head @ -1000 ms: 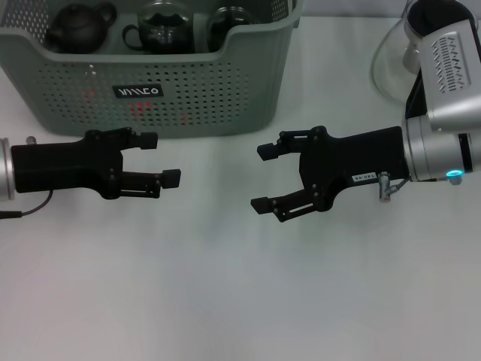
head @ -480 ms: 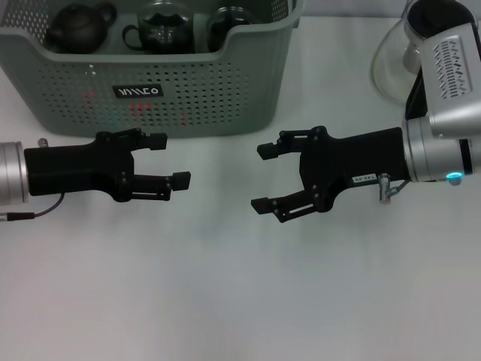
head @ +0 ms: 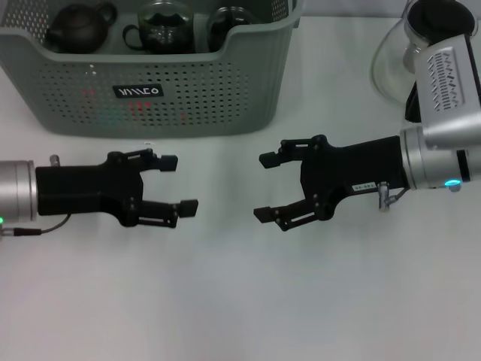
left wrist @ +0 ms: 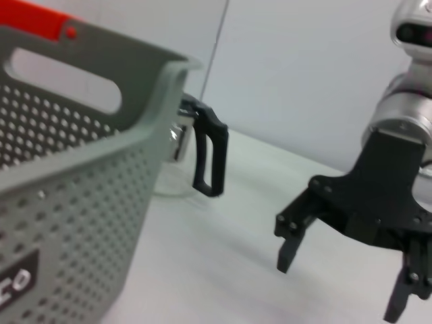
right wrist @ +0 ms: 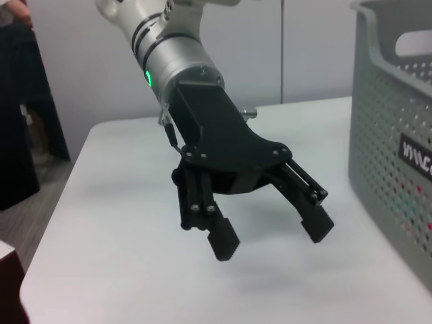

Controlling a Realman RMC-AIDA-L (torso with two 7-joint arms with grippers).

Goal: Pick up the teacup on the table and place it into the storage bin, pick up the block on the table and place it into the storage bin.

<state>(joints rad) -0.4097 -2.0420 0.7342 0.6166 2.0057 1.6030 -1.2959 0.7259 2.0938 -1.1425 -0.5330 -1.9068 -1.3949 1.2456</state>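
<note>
Nearest the camera, just bare white table (head: 240, 301), nothing lying on it. No teacup or block out on that surface anywhere, so probably both jobs done already.

A bit further back, left gripper (head: 177, 183) and right gripper (head: 265, 187) hovering over the table, pointed at each other across a gap, well apart. Both with fingers spread wide and nothing between them. Same story from the wrist cameras: right gripper (left wrist: 341, 278) seen from the left arm with jaws apart and empty, left gripper (right wrist: 273, 233) seen from the right arm likewise. Looks like a rest pose, low and clear of the bin, rather than a reach for anything.

Beyond the grippers, the storage bin (head: 188, 98), grey-green, perforated wall, small black label facing forward. Sitting upright at the back of the table. Inside along the far edge: a dark teapot (head: 79, 26), a dark teacup (head: 160, 31) next to it, and another dark cup (head: 229, 21) beside that. Faint red showing through the holes low down, maybe the block, can't tell for sure.

Off to the far right behind the right arm, a glass pitcher (head: 394, 64) with a black handle, not part of the job.
</note>
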